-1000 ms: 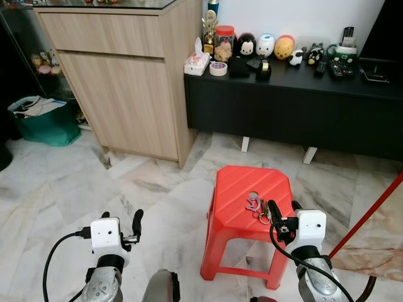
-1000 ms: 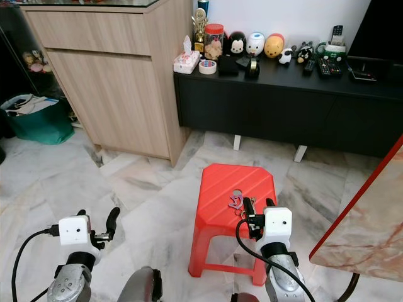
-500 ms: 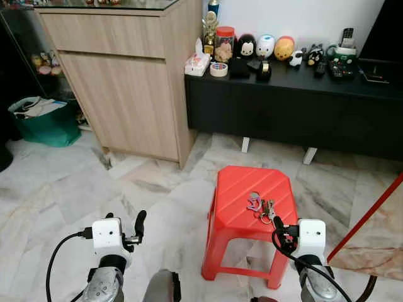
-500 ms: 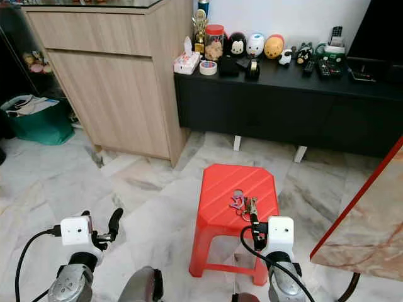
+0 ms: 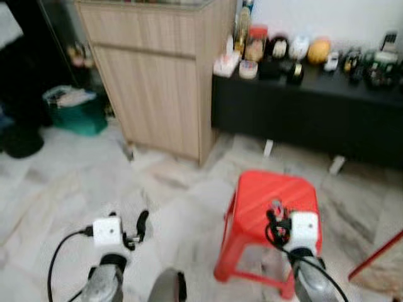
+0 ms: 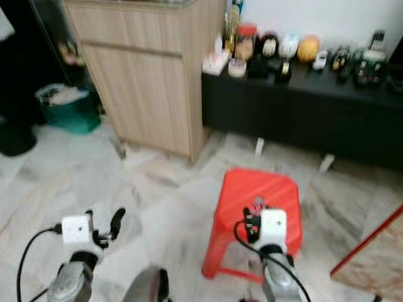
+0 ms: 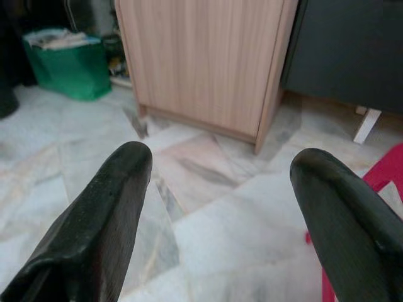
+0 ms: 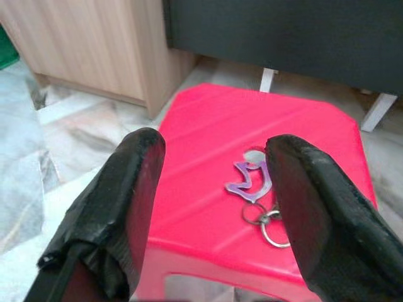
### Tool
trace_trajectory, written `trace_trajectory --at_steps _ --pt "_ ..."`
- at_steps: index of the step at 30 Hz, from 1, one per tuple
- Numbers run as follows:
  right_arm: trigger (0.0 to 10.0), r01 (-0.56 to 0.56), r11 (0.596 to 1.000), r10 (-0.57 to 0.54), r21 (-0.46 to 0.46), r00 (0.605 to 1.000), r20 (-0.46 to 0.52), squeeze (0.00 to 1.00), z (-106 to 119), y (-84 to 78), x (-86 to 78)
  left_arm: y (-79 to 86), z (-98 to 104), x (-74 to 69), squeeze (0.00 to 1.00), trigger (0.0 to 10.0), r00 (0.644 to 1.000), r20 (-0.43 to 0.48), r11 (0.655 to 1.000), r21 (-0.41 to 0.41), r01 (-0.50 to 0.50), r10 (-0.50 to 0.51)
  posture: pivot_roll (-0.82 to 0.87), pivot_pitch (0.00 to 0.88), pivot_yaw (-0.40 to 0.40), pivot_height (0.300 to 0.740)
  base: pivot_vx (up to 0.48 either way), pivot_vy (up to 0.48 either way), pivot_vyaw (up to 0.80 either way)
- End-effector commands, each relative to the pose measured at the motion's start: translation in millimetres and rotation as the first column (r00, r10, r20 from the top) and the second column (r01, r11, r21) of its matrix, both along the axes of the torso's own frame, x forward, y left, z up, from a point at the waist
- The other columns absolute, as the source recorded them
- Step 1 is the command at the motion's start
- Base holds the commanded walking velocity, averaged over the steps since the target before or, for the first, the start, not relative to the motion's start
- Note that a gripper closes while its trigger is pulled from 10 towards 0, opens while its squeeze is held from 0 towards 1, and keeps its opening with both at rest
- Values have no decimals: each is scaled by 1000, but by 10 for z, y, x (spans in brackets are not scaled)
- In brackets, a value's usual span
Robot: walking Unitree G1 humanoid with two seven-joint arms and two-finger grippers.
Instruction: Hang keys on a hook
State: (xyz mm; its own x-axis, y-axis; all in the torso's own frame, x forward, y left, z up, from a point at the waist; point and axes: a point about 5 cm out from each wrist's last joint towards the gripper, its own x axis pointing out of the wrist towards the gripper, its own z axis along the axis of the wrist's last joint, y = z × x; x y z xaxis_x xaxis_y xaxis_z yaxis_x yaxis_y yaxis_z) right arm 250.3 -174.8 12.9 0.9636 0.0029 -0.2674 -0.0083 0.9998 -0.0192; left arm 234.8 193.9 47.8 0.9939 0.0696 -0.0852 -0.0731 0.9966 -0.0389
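Blurred head views. Wooden cabinet (image 5: 160, 75) beside a black low surface (image 6: 302, 100) crowded with trinkets. In front, on marble floor (image 7: 208, 214), a red stool (image 8: 252, 189) carrying the keys (image 8: 257, 192). Right end effector (image 8: 211, 189) just short of them, released. Left end effector (image 7: 214, 207) released above the floor.

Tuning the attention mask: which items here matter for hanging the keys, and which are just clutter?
Job:
- keys lying on the red stool
- right tool, open, poised over them
- no hook to be made out

Clutter:
- wooden cabinet
- black sideboard with figurines and jars
- green bin
- left tool, open, over the floor
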Motion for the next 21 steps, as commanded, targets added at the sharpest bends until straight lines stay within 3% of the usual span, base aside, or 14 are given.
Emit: trace_trajectory --at_steps 1,21 --pt "10000 25 1000 -26 -10 999 -27 0 -58 -86 -70 -71 2 11 0 10000 1000 0 1000 -11 25 -25 10 47 27 633 277 0 0" --pt "10000 57 998 -57 3 998 -27 0 -50 -83 -46 -78 2 9 0 10000 999 -1 999 1 41 -41 11 47 29 633 277 0 0"
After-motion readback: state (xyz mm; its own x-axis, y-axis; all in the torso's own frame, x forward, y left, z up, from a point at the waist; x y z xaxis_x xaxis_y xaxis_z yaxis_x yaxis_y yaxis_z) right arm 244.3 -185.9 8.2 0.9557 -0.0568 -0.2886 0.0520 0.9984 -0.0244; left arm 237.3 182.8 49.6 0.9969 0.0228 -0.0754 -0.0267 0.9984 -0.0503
